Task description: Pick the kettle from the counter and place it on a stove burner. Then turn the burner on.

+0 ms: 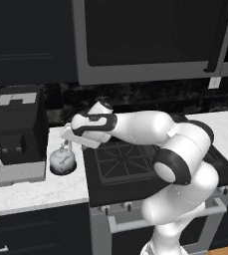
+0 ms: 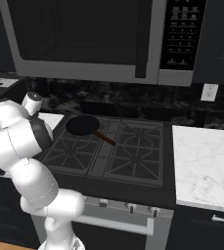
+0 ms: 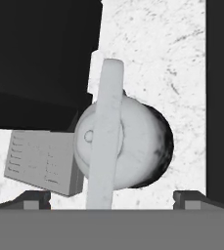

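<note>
Two dark fingertips [image 3: 35, 199] of the claw [image 3: 112, 197] stand wide apart, one to each side of the kettle [image 3: 128, 146], whose arched handle runs up between them; nothing is clamped. In the left base view the claw [image 1: 65, 144] hangs just above the kettle [image 1: 61, 160], which sits on the white marble bench [image 1: 36, 191] between the black coffee machine [image 1: 17, 129] and the stove burner [image 1: 123, 162]. A pan [image 2: 83, 125] rests on a rear burner.
</note>
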Available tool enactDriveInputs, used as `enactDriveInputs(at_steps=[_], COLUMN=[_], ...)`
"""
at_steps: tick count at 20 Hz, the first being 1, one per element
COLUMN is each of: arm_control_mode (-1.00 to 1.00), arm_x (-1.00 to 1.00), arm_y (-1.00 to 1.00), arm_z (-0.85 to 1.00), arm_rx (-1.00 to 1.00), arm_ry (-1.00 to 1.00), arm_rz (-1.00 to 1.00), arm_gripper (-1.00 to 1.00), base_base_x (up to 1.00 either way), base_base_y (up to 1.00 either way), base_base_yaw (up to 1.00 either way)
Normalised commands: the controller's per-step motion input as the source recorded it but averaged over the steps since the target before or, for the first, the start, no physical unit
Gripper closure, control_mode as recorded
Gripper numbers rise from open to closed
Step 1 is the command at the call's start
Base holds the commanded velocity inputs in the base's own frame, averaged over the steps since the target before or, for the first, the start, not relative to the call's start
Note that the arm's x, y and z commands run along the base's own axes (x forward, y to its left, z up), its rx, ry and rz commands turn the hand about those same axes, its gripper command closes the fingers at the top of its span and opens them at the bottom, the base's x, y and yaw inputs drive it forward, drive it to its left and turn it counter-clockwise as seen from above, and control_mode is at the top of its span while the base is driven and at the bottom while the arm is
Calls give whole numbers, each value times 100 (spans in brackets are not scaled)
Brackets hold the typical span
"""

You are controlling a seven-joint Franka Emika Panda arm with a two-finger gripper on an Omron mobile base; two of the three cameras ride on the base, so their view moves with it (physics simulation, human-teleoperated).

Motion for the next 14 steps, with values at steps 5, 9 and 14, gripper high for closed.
enactDriveInputs(at_steps=[5,9,14], arm_control_mode=[-100,-100,-100], arm_x=[4,5,6], arm_y=[4,6,9], arm_z=[0,-7,-13], arm_rx=[0,0,0], arm_ry=[0,0,0], arm_rz=[0,0,0], arm_gripper=[-100,-100,-100], base_base_x=[0,0,0], base_base_y=[0,0,0], base_base_yaw=[0,0,0])
